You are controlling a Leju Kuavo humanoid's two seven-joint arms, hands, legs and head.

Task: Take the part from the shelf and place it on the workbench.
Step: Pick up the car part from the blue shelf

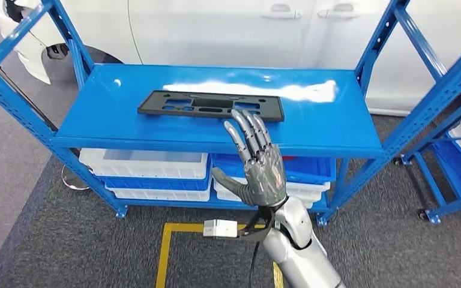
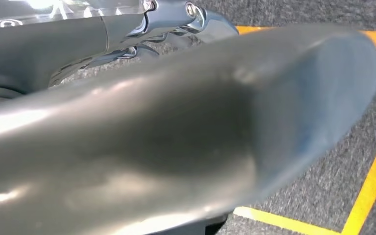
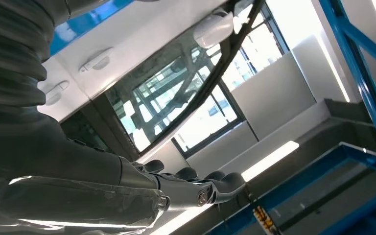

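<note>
In front of the shelf's near edge, right hand (image 1: pixel 258 162) is raised, palm-back to camera, fingers spread and extended, thumb out to the side, holding nothing. Fingertips overlap the near edge of the top deck in the head view, pointing toward the part; contact with it not evident. Left hand (image 2: pixel 176 127): wrist view is a blurred close-up of the thick grey thumb over dark carpet and yellow floor tape (image 2: pixel 372 181), fingers not readable, so cannot tell if apart or closed.

On the shelf (image 1: pixel 96 129), top deck: the part (image 1: pixel 210 105) lies flat, near the middle, long side parallel to the near edge, about midway between the far edge and the near one. Below the deck, white bins (image 1: pixel 144 165) and blue bins (image 1: pixel 312 168) on the lower level. Beyond the shelf, a white car (image 1: pixel 216 30) with door handles visible.

Progress: early. Part not yet grasped, not lifted, workbench not visible. Left to do: reach over the deck, grip, lift, carry, set down. Judging by pose, this is the approach step.

Part look: black, thin, flat rectangular plate, matte plastic-looking, several cut-out slots and holes, a larger rectangular opening in the centre. Low profile means little edge to grab; likely needs a pinch on the near long edge.
</note>
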